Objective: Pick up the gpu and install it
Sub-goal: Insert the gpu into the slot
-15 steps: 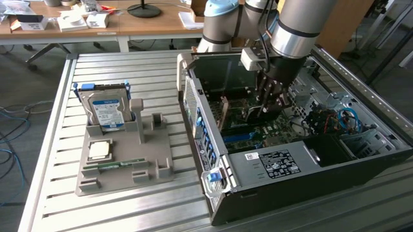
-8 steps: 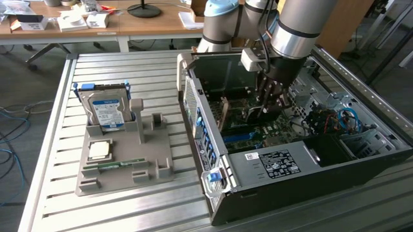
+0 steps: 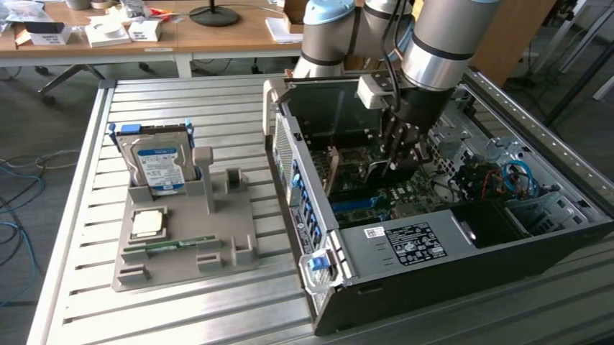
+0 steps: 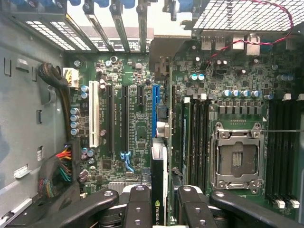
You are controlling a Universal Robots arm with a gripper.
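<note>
Exterior view: the gripper [image 3: 395, 162] is down inside the open computer case [image 3: 432, 237] on the slatted tabletop [image 3: 192, 309], close over the motherboard [image 3: 384, 198]. A hard drive [image 3: 158, 162] stands in a grey holder [image 3: 182, 248] at the exterior view's left.

Wrist view: the gripper is clamped on the gpu [image 4: 159, 175]. The card is edge-on between the fingers [image 4: 140, 202], in line with the blue slot [image 4: 156, 109]. Whether it is seated, cannot tell.
</note>
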